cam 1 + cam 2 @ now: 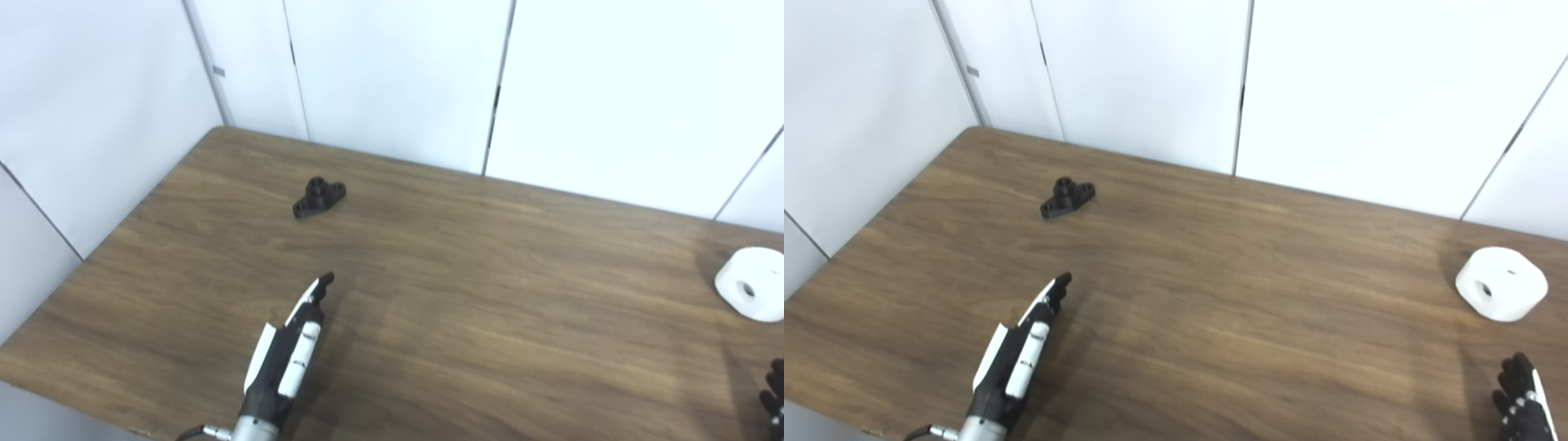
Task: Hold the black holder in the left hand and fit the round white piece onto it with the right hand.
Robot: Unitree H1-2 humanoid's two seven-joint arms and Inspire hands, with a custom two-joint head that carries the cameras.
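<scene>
Though cropped, right hand seemingly unclenched, left hand empty, fingers extended, black holder untouched.

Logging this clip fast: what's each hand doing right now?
Left hand: open, holding nothing, fingers extended.
Right hand: holding nothing; open or shut cannot be told.

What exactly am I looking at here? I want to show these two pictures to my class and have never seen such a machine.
Both pictures come from two cameras side by side on a humanoid robot's head, looking down at a wooden table. The robot's arms enter from the bottom edge. Its left hand reaches forward over the table with fingers stretched out, holding nothing. The right hand only peeks in at the lower right corner, also holding nothing. A small black holder lies left of centre; a round white piece lies far right. Neither is touched.
</scene>
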